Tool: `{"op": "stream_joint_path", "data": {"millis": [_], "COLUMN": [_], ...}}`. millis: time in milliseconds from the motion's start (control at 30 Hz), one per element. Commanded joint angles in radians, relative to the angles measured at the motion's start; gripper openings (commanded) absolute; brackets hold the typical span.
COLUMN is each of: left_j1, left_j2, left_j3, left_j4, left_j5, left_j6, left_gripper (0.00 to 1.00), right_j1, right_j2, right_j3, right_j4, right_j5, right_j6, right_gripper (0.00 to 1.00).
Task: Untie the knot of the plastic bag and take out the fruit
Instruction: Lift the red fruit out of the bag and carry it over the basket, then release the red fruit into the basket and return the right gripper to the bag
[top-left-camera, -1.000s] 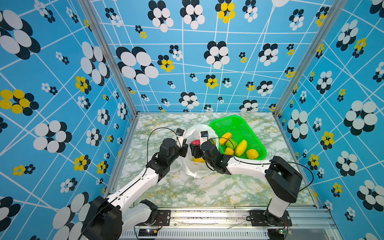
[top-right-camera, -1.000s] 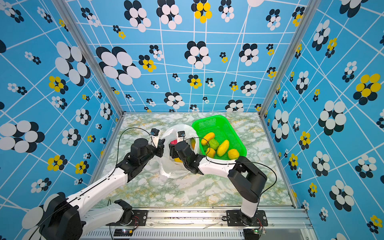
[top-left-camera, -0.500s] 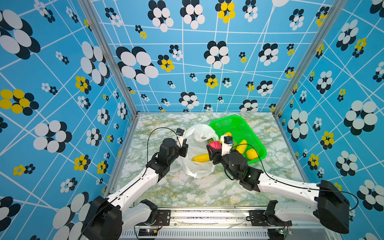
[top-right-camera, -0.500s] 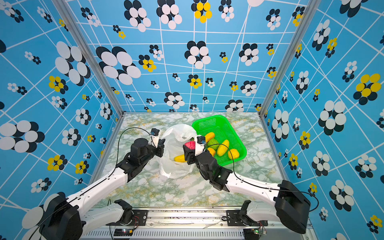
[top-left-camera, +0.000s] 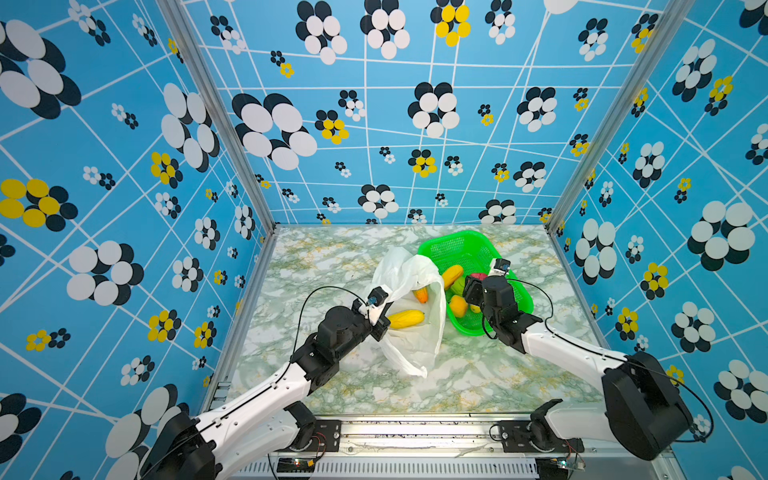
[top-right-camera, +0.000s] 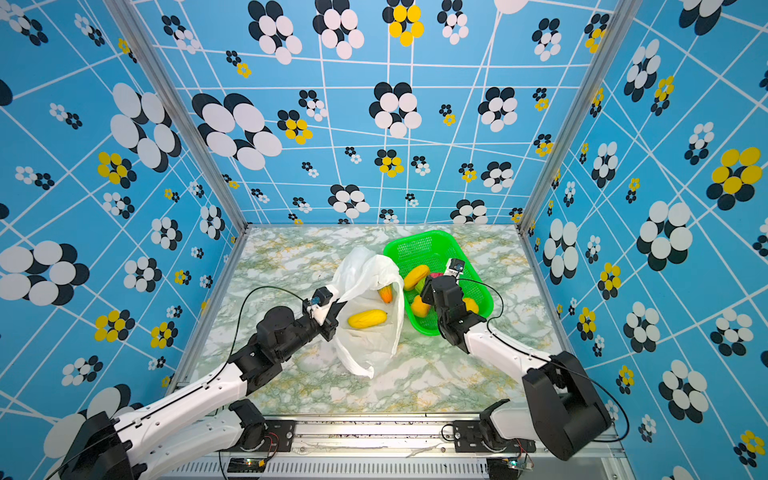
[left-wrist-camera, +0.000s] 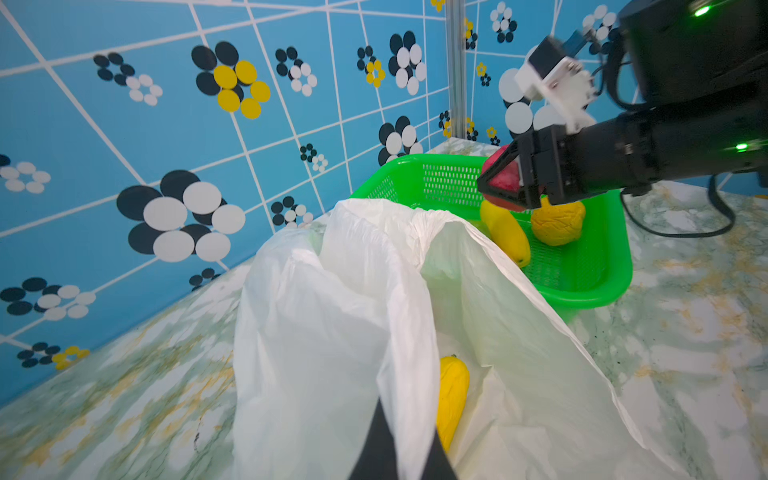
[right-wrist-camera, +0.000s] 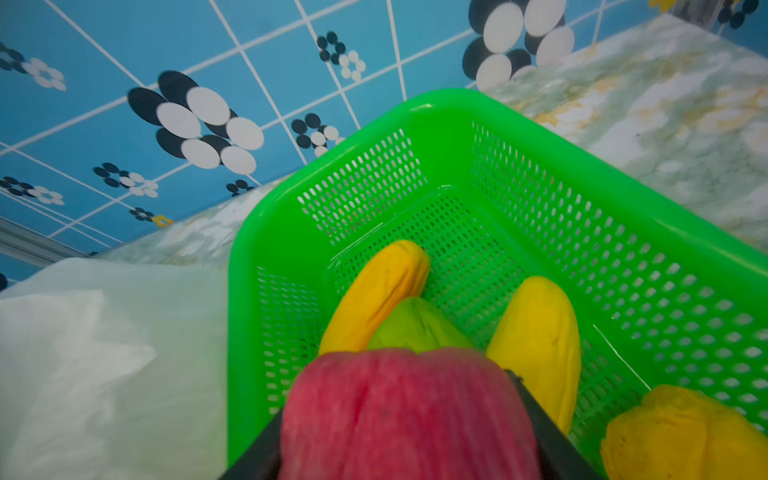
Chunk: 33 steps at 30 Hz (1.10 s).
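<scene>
While the left tool (top-left-camera: 383, 320) pinches the rim of the plastic bag (top-left-camera: 415, 345) on the surface (top-left-camera: 478, 382), the right tool (left-wrist-camera: 498, 185) clamps a pinkish-red fruit (right-wrist-camera: 407, 415) above the green basket (top-left-camera: 457, 245) beside it.

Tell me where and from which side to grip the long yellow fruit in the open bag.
Across its narrow middle, jaws spanning the short axis, coming down from above through the plastic bag's open mouth. The yellow fruit lies flat, and the left gripper holds the bag's rim up beside it, so a sideways approach would likely meet plastic.
</scene>
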<state>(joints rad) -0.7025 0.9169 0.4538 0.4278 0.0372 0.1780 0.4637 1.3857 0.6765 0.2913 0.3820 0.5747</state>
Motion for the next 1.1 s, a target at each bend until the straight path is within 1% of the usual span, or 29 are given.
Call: {"op": "stream_joint_path", "data": {"millis": [0, 67, 167, 200, 233, 267, 333, 367, 433, 567, 667, 700, 733, 767, 833, 900, 1000, 1067], "left_j1": [-0.002, -0.002, -0.001, 0.0, 0.0, 0.001, 0.0, 0.0, 0.006, 0.048, 0.091, 0.111, 0.135, 0.151, 0.188, 0.225, 0.266, 0.268], "left_j2": [-0.052, -0.065, -0.046, -0.03, -0.012, 0.004, 0.036, 0.049, 0.077, 0.136, 0.196, 0.221, 0.248, 0.272, 0.331, 0.366, 0.385, 0.366], "left_j3": [-0.061, -0.089, -0.111, -0.113, -0.113, -0.112, -0.102, -0.093, -0.069, -0.009, 0.046, 0.064, 0.078, 0.092, 0.146, 0.238, 0.36, 0.359], "left_j4": [0.139, 0.174, 0.219, 0.232, 0.242, 0.251, 0.259, 0.257, 0.244, 0.221, 0.239, 0.261, 0.279, 0.303, 0.343, 0.269, 0.132, 0.131], "left_j5": [-0.004, -0.011, 0.0, 0.0, -0.004, -0.01, -0.04, -0.065, -0.12, -0.157, -0.155, -0.144, -0.105, -0.089, -0.116, -0.127, -0.058, 0.006], "left_j6": [0.067, 0.076, 0.092, 0.097, 0.103, 0.108, 0.113, 0.113, 0.112, 0.101, 0.123, 0.145, 0.185, 0.216, 0.235, 0.216, 0.213, 0.256], "left_gripper": [0.0, 0.0, 0.0, 0.0, 0.0, 0.0, 0.0, 0.0, 0.0, 0.0, 0.0, 0.0, 0.0, 0.0, 0.0, 0.0, 0.0, 0.0], "right_j1": [-0.047, -0.057, -0.062, -0.063, -0.062, -0.062, -0.063, -0.064, -0.063, -0.07, -0.114, -0.122, -0.125, -0.125, -0.125, -0.125, -0.124, -0.122], "right_j2": [0.1, 0.166, 0.245, 0.267, 0.286, 0.297, 0.314, 0.316, 0.315, 0.351, 0.42, 0.431, 0.436, 0.437, 0.433, 0.42, 0.379, 0.342], "right_j3": [0.086, 0.131, 0.196, 0.214, 0.229, 0.24, 0.258, 0.263, 0.27, 0.311, 0.378, 0.385, 0.386, 0.389, 0.394, 0.393, 0.378, 0.352], "right_j4": [-0.016, -0.019, -0.035, -0.042, -0.047, -0.048, -0.058, -0.059, -0.06, -0.053, -0.088, -0.083, -0.076, -0.074, -0.067, -0.064, -0.06, -0.051], "right_j5": [-0.096, -0.095, -0.08, -0.072, -0.064, -0.058, -0.046, -0.041, -0.024, -0.001, -0.047, -0.05, -0.041, -0.035, -0.035, -0.04, -0.046, -0.05], "right_j6": [0.056, 0.056, 0.053, 0.052, 0.051, 0.051, 0.047, 0.044, 0.036, 0.013, 0.039, 0.044, 0.048, 0.049, 0.044, 0.044, 0.042, 0.045], "right_gripper": [0.28, 0.32, 0.37, 0.41, 0.49, 0.55, 0.61, 0.63, 0.64, 0.7, 0.69, 0.71, 0.75, 0.8, 0.87, 0.9, 0.92, 0.92]}}
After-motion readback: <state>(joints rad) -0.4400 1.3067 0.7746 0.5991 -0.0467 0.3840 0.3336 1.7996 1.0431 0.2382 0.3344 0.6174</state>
